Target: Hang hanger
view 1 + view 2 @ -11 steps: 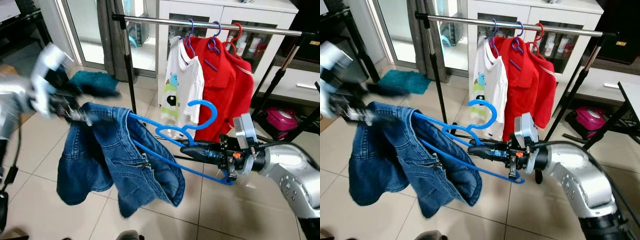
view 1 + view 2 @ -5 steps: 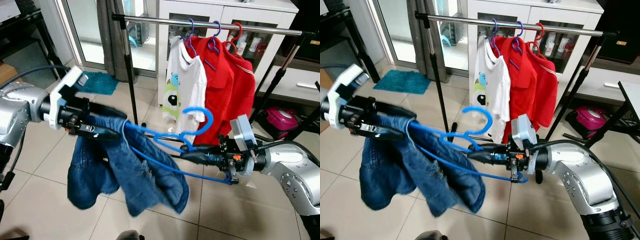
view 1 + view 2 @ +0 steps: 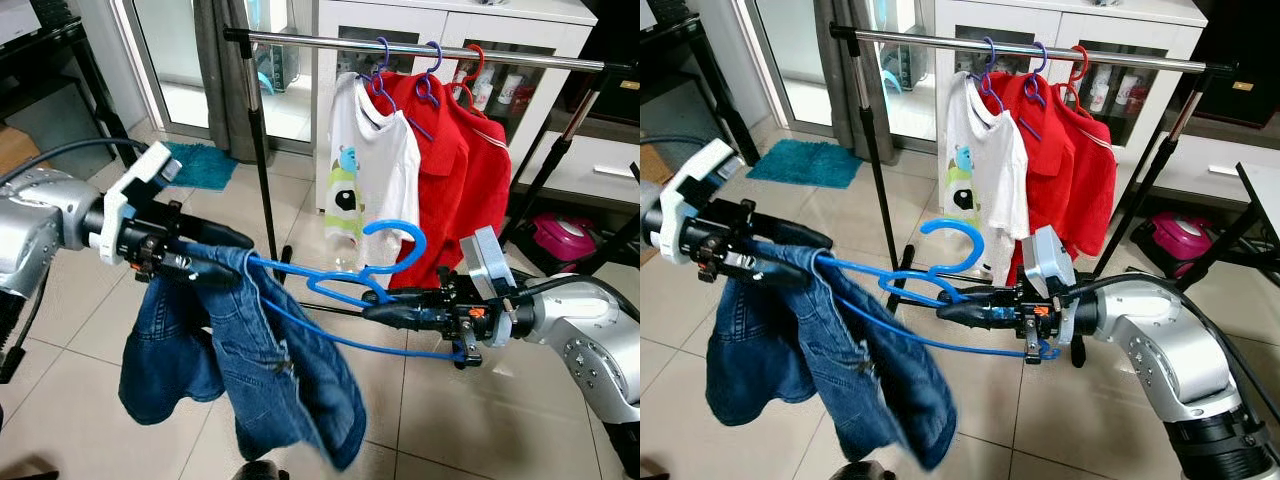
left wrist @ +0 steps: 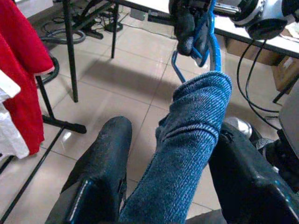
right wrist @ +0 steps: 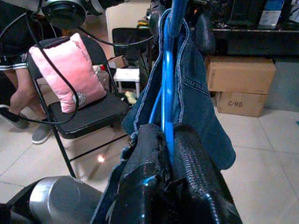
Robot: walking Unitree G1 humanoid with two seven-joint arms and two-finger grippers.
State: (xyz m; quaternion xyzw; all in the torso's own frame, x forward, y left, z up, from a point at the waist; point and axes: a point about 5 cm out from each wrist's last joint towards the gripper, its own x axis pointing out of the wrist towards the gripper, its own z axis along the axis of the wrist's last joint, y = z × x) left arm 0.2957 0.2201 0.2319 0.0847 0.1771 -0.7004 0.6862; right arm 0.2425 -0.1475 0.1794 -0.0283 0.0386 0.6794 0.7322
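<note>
A blue plastic hanger lies nearly level between my two arms, its hook pointing up, below the steel rail. A blue denim jacket droops from the hanger's left end. My left gripper is open around a fold of that denim, which sits between its black fingers. My right gripper is shut on the hanger's upper part near the hook. In the right wrist view the blue bar runs up from between the fingers, with the jacket draped over it.
A white t-shirt and red shirts hang on the rail's right half; its left part is bare. The rack's black legs stand close behind the hanger. A teal mat lies far left. A chair with a pink cushion and a person's legs are nearby.
My left gripper moved down a little and now stands open around the denim by the hanger's end. The jacket has dropped and hangs longer. The right gripper has held almost still.
</note>
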